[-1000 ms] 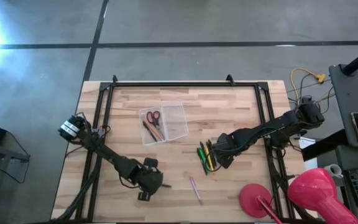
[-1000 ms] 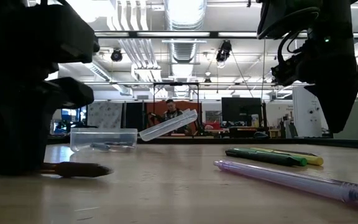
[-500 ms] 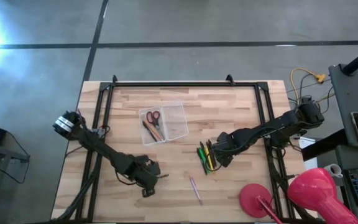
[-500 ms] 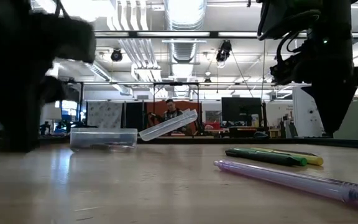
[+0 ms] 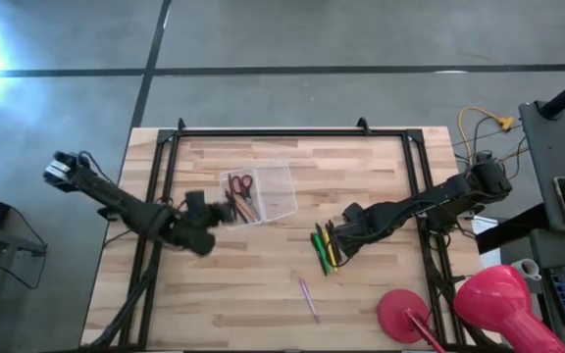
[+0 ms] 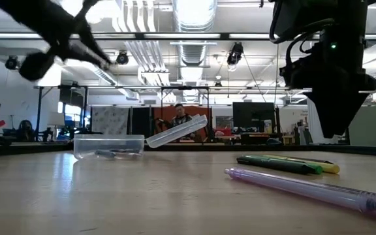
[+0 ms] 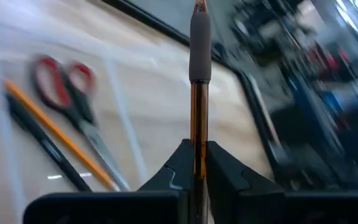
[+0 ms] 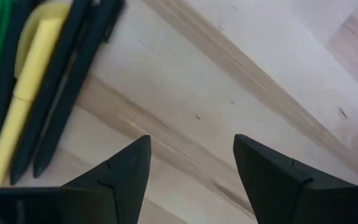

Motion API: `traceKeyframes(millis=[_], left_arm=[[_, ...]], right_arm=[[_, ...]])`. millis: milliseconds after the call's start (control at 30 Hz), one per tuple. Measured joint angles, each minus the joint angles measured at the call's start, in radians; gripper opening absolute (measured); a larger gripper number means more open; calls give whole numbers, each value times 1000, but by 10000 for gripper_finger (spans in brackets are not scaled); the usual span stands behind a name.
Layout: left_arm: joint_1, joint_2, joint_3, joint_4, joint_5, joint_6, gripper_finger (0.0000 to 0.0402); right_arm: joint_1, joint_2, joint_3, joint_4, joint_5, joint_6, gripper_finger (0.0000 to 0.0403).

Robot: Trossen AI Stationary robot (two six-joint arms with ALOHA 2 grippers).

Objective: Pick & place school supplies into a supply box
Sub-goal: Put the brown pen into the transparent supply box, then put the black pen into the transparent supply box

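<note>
**Box part-filled, one pen on its way**

The wooden counter [image 5: 361, 176] carries everything, with both arms over it. The left arm reaches in from the counter's left edge, its claw [image 5: 204, 218] just beside the supply box [image 5: 281, 191] and clenched on a brown pen with a grey grip [image 7: 199, 93] — in the left wrist view the pen stands out between the fingers, with the box's contents below it. The right arm waits over the loose cluster at mid-counter, its claw [image 5: 346, 235] released, fingers spread above bare wood next to those pens.

The clear box sits toward the counter's far middle, lid tilted open. Already inside: the red-handled scissors [image 5: 242, 182], an orange pencil [image 7: 61, 134] and a black pen [image 7: 42, 146], lying side by side.

Still out: a green pen [image 5: 318, 252] and a yellow pen [image 5: 330, 249] bunched with dark ones near the right claw, and a purple pen [image 5: 307, 297] alone nearer the front edge. By my reckoning roughly half is done — the carried pen next.
</note>
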Motion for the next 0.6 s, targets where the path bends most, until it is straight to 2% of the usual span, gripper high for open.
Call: traceKeyframes(millis=[200, 300, 367, 467, 600], left_arm=[[255, -6, -173, 124, 107, -40, 32], [379, -7, -253, 232, 382, -105, 55], [412, -7, -285, 335, 526, -14, 67], [411, -8, -291, 409, 533, 80, 79], [412, -15, -229, 402, 523, 190, 84]], right_arm=[[0, 0, 0, 42, 15, -2, 219], [0, 0, 0, 30, -1, -3, 219], [1, 0, 0, 18, -2, -3, 219], [0, 0, 0, 7, -3, 5, 219], [0, 0, 0, -34, -23, -21, 219]])
